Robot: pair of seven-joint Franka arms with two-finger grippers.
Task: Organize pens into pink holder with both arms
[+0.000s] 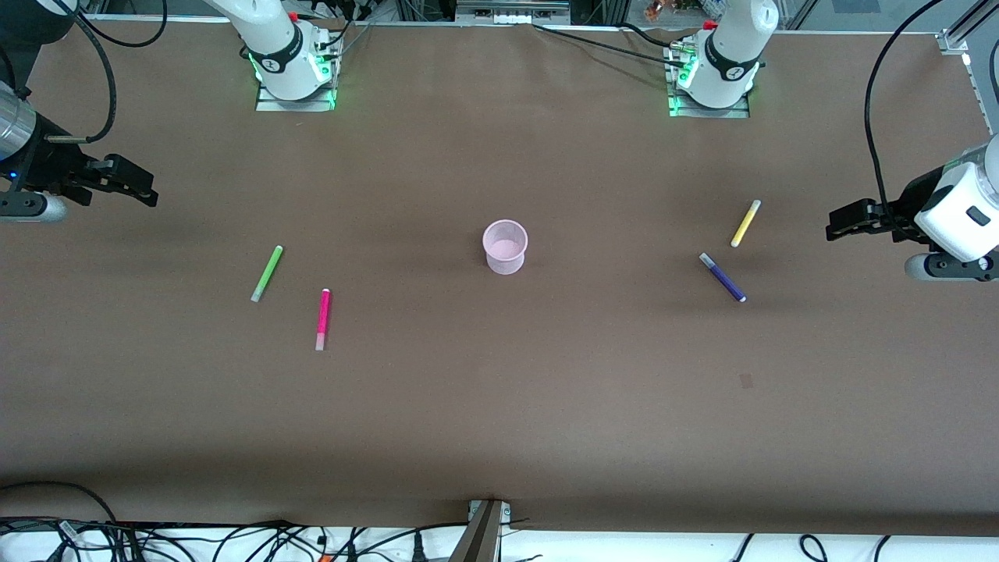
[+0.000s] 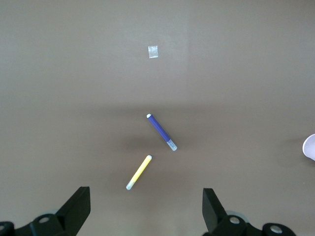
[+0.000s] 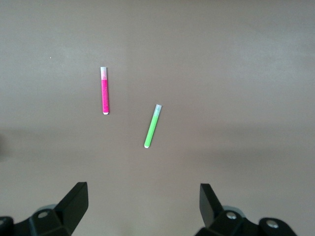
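- The brown table (image 1: pixel 499 406) spans the whole front view, and everything of the task lies on it.
- The left arm (image 1: pixel 730 55) rises from its green-lit base at the table's far edge. Its left gripper (image 1: pixel 832 232) hangs above the table at the left arm's end, just outside the yellow and purple pens. In the left wrist view its two fingers (image 2: pixel 76 206) stand wide apart with nothing between them.
- The right arm (image 1: pixel 277 47) stands on the other green-lit base. Its right gripper (image 1: pixel 148 195) hangs above the table at the right arm's end, with jaws likewise spread and empty in the right wrist view, fingers (image 3: pixel 74 201) well apart.
- The pink holder (image 1: pixel 505 247) stands upright at the middle of the table, between the two pairs of pens and well apart from both; nothing shows inside it.
- The green pen (image 1: pixel 267 273) lies flat toward the right arm's end, slanted.
- The magenta pen (image 1: pixel 322 318) lies near the green one, nearer to the front camera, not touching it.
- The purple pen (image 1: pixel 722 277) lies slanted toward the left arm's end.
- The yellow pen (image 1: pixel 745 223) lies just beside the purple one, farther from the front camera, the two apart.
- A small pale square mark (image 2: pixel 153 51) sits on the table, nearer to the front camera than the purple pen.
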